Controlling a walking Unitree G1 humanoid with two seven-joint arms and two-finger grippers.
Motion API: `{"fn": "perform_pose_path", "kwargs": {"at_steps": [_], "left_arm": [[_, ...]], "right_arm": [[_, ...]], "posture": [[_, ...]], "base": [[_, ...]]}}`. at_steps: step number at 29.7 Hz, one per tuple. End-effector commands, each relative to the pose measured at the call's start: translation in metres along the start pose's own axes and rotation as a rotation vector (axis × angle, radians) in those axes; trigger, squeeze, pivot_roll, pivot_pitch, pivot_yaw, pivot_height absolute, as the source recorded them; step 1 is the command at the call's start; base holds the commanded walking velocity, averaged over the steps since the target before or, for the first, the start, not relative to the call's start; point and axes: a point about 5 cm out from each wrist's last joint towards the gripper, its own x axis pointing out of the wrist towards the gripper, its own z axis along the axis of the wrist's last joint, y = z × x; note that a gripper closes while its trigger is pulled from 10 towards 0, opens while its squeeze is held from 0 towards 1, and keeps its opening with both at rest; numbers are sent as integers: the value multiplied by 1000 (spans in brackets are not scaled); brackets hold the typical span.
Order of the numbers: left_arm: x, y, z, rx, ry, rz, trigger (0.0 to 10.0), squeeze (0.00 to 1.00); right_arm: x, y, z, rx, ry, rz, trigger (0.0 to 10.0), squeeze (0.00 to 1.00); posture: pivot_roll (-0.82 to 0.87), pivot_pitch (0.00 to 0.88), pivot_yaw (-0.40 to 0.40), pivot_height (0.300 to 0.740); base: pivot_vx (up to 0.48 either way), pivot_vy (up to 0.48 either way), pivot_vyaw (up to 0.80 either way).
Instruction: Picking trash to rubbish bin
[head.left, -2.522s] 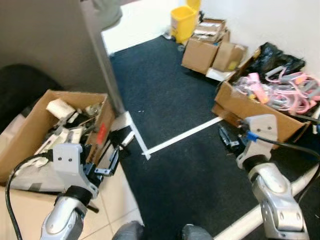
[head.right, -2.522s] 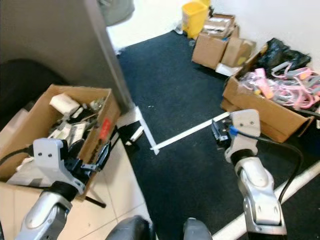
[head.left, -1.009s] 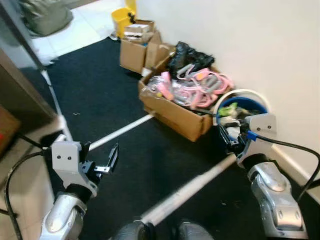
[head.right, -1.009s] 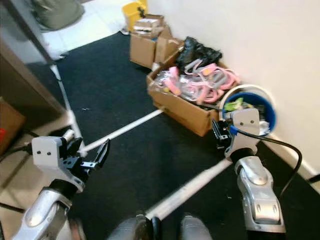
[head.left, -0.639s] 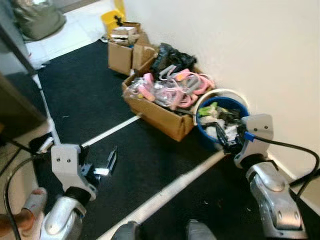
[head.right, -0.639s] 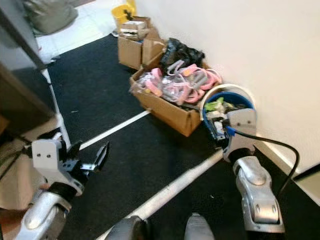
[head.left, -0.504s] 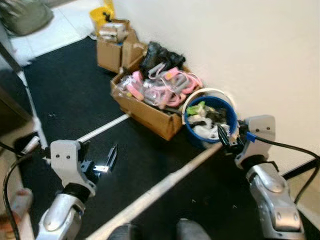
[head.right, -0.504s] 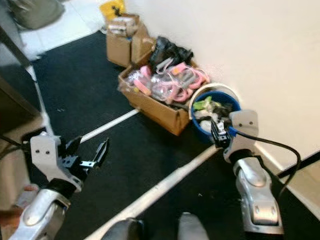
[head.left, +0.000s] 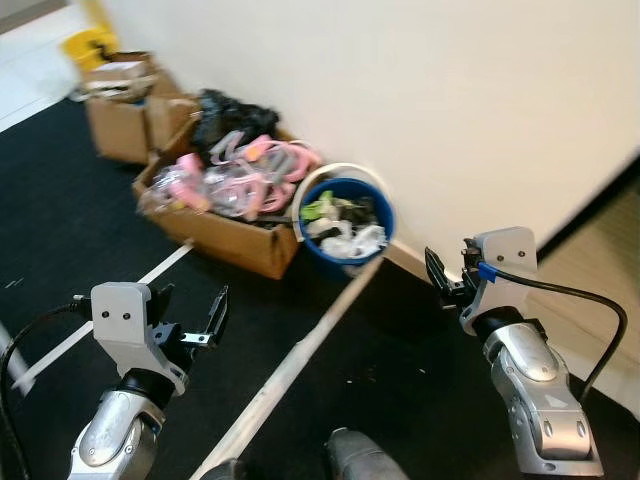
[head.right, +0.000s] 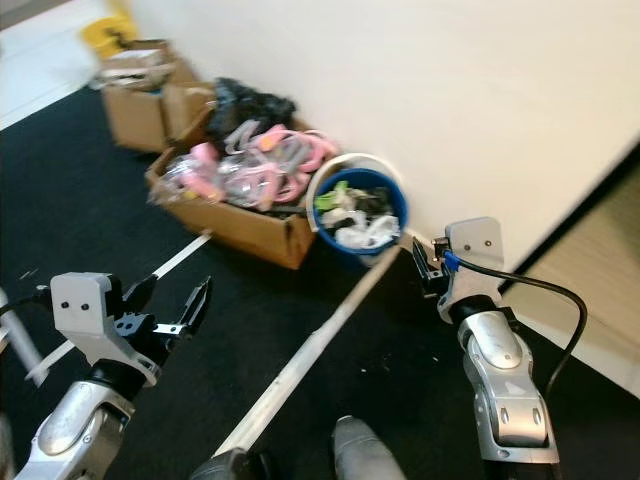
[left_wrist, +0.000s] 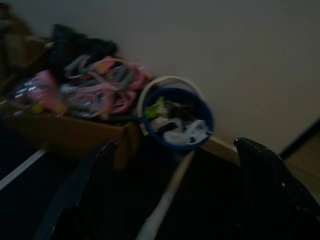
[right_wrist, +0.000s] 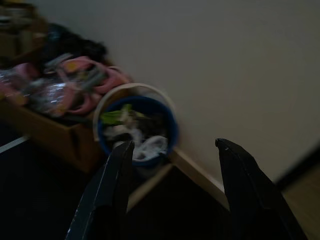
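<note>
A blue bucket (head.left: 345, 215) with a white rim stands against the wall, holding white and green trash; it also appears in the left wrist view (left_wrist: 175, 120) and the right wrist view (right_wrist: 135, 125). My left gripper (head.left: 190, 310) hangs open and empty over the black carpet, left of and nearer to me than the bucket. My right gripper (head.left: 438, 275) is held open and empty to the right of the bucket, close to the skirting. Both wrist views look between spread fingers (left_wrist: 270, 180) (right_wrist: 105, 195) toward the bucket.
A cardboard box (head.left: 225, 215) of pink items sits just left of the bucket, with a black bag (head.left: 225, 108) behind it. More boxes (head.left: 120, 110) and a yellow bin (head.left: 90, 45) stand further along the wall. A white strip (head.left: 300, 350) crosses the carpet.
The whole view has swung to the right, so the bucket now sits near the centre and the boxes left of it. Both grippers stay open and empty but have turned with the view.
</note>
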Motion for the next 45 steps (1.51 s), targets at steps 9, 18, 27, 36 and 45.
{"fn": "perform_pose_path", "kwargs": {"at_steps": [9, 18, 27, 36, 45], "left_arm": [[-3, 0, 0, -5, -1, 7, 10000, 0], [-3, 0, 0, -9, -3, 5, 10000, 0], [-4, -4, 1, -21, -12, 2, 10000, 0], [-4, -6, 2, -24, -22, 2, 10000, 0], [-4, -6, 3, -26, -26, 2, 10000, 0]], "right_arm": [[-2, -1, -7, 29, 37, -5, 10000, 0], [-2, -5, -8, 49, 43, -34, 10000, 0], [-2, -12, -9, 87, 54, -74, 10000, 0], [-2, -14, -8, 84, 61, -73, 10000, 0], [-1, -14, -8, 88, 62, -68, 10000, 0]], "posture": [[-120, 99, 45, 740], [-127, 97, 45, 740], [-142, 96, 35, 740], [-163, 102, 26, 740], [-166, 109, 26, 740]], "base": [[0, 0, -800], [0, 0, -800], [0, 0, -800], [0, 0, -800], [0, 0, -800]]}}
